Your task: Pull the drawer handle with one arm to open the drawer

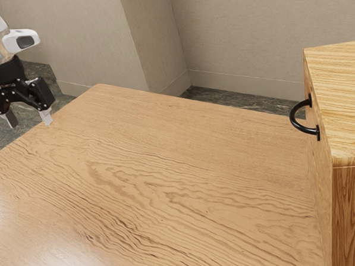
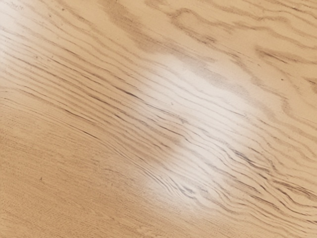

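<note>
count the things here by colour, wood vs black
wood: 2, the table and the drawer cabinet
black: 2, the handle on the cabinet's front and the claw, open above the table's far corner
total: 4

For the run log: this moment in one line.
gripper: open, empty, exterior view's left | drawer handle: untouched, exterior view's right | stage: approach not begun
</note>
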Tool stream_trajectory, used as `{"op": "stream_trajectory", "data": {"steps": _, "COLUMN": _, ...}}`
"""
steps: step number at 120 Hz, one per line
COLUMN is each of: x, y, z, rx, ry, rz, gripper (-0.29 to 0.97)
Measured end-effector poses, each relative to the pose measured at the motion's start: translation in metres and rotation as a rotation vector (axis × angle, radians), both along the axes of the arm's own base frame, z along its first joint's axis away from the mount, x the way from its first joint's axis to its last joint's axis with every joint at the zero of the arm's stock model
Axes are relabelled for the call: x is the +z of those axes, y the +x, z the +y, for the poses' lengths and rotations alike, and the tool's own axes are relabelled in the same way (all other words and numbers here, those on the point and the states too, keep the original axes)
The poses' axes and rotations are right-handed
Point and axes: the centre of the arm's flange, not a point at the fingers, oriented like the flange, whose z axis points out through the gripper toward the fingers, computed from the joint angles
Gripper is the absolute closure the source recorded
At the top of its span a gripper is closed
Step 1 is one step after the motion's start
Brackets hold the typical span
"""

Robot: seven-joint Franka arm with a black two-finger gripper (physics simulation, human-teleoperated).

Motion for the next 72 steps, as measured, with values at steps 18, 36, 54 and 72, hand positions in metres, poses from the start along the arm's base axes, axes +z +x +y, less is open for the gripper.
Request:
{"op": "stream_trajectory", "data": {"steps": 18, "x": 0.008, "y": 0.002, "z": 0.019, "rx": 0.033, "ry": 0.039, "rz": -0.083, "gripper": 0.02}}
{"op": "stream_trajectory", "data": {"steps": 36, "x": 0.096, "y": -0.004, "z": -0.051, "rx": -0.093, "ry": 0.138, "rz": -0.272, "gripper": 0.02}}
{"op": "stream_trajectory", "data": {"steps": 54, "x": 0.094, "y": 0.046, "z": -0.26, "rx": -0.465, "ry": 0.029, "rz": -0.339, "gripper": 0.02}}
{"op": "stream_trajectory", "data": {"steps": 72, "x": 0.074, "y": 0.042, "z": -0.405, "rx": -0.691, "ry": -0.088, "rz": -0.356, "gripper": 0.02}}
